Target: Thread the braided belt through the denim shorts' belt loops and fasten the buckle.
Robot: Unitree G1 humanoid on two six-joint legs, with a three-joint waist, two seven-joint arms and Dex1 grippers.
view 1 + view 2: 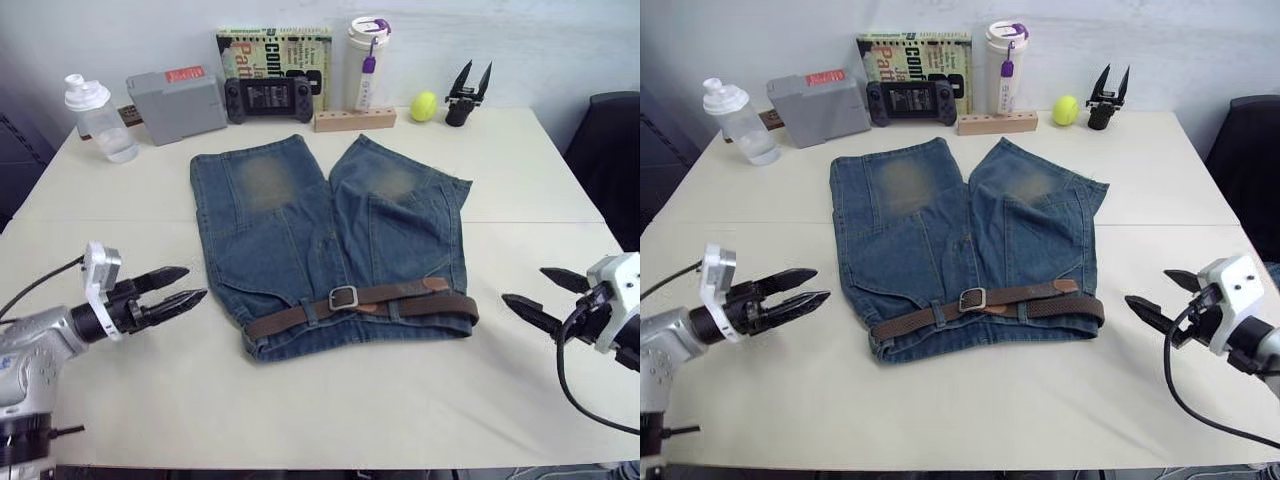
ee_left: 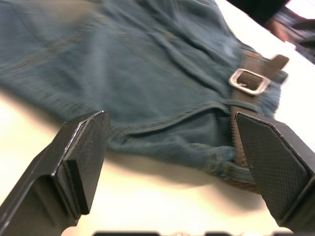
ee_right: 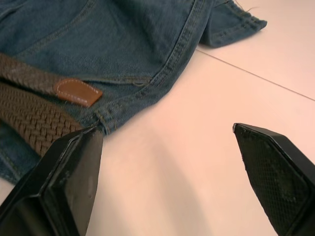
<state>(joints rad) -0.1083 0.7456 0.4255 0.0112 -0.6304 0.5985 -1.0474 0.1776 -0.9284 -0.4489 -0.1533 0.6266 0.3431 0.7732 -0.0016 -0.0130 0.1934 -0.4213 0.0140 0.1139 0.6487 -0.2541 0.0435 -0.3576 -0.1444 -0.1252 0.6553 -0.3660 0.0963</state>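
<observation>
Shorts: the denim shorts [image 1: 330, 240] lay flat on the white table [image 1: 520, 170], waistband toward the robot, legs pointing away.
Belt: the braided belt [image 1: 420, 305] ran along the shorts' waistband, its tan tip [image 3: 78, 92] lying on the denim.
Buckle: the buckle [image 1: 343, 297] sat fastened near the middle of the waistband.
Left gripper [image 1: 178, 286]: beside the shorts' left edge, jaws parted, grasping nothing.
Right gripper [image 1: 537, 296]: off the shorts' right edge, jaws spread, empty.
</observation>
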